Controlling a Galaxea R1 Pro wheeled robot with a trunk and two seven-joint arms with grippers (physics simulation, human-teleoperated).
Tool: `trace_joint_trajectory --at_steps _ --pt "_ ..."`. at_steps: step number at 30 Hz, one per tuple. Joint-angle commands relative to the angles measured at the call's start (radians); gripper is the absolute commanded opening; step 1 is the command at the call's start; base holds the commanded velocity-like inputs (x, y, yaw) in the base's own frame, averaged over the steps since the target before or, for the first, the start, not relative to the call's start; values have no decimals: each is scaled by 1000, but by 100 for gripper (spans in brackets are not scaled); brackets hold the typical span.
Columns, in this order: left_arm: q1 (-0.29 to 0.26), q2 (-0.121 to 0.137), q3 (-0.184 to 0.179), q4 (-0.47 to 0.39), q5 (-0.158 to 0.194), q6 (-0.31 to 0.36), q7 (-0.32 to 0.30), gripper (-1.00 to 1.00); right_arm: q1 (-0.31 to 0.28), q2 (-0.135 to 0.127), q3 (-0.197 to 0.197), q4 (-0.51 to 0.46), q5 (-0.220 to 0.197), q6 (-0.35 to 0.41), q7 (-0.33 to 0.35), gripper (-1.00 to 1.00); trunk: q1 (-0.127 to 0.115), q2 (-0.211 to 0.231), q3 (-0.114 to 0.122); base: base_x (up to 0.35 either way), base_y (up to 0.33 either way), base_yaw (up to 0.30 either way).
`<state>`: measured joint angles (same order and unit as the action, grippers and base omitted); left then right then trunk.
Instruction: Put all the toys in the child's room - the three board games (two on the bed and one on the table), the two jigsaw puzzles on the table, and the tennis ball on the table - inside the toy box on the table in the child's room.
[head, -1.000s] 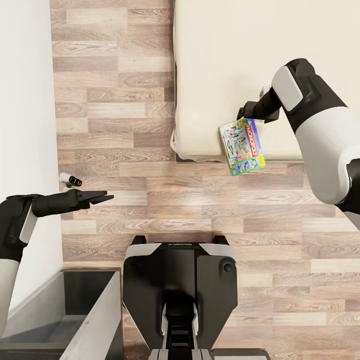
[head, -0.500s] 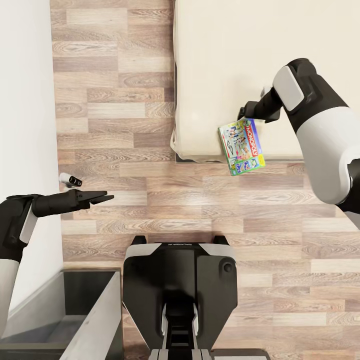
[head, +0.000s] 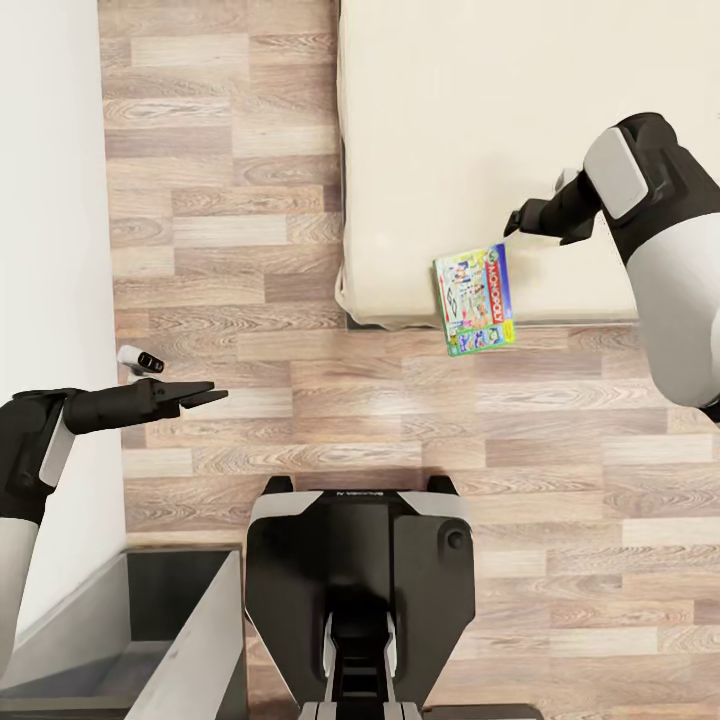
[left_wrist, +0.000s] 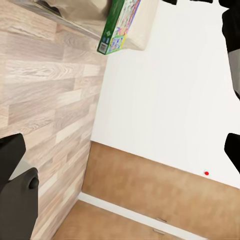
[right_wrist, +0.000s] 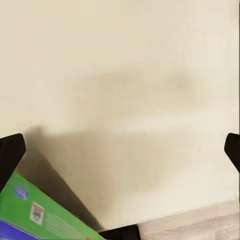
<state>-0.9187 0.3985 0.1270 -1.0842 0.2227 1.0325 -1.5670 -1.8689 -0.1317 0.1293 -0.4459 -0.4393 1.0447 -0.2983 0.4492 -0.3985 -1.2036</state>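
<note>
So from up top I've got one bed (head: 480, 130), big beige mattress, sitting on a wood plank floor (head: 230, 220) with a white wall (head: 45, 180) down my left side. One grey bin (head: 190, 640) is tucked in the near left corner next to my base (head: 360, 590), and what I can see of the inside looks bare. Only one board game (head: 475, 298) in sight, the light blue cartoon box with a green edge, lying at the near edge of the bed with its near end sticking out past the mattress over the floor. My right gripper (head: 517, 222) hangs over the bed just beside the box's far corner, not touching it; my right wrist camera shows both fingers spread far apart with nothing between them, and the box's green corner (right_wrist: 45, 215) below. My left gripper (head: 205, 395) is out over the floor, well apart from the game, fingers spread wide apart, holding nothing.
</note>
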Motion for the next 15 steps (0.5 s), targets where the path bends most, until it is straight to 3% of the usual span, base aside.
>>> trace_joint_trajectory --at_steps 1,7,11,15 --pt "0 0 0 0 0 11 -4 100 -1 -2 7 -1 -12 3 -7 100 1 -1 1 0 0 -76" --pt "0 0 0 0 0 11 -4 100 -14 -14 7 -1 -14 3 -7 100 1 -1 10 0 0 -76" --pt "0 0 0 0 0 11 -4 100 -21 -46 5 0 -17 3 -6 100 1 -1 16 0 0 -77" --pt "0 0 -2 0 0 11 -4 100 -23 -102 -1 1 -21 3 -5 100 1 -1 22 0 0 -77"
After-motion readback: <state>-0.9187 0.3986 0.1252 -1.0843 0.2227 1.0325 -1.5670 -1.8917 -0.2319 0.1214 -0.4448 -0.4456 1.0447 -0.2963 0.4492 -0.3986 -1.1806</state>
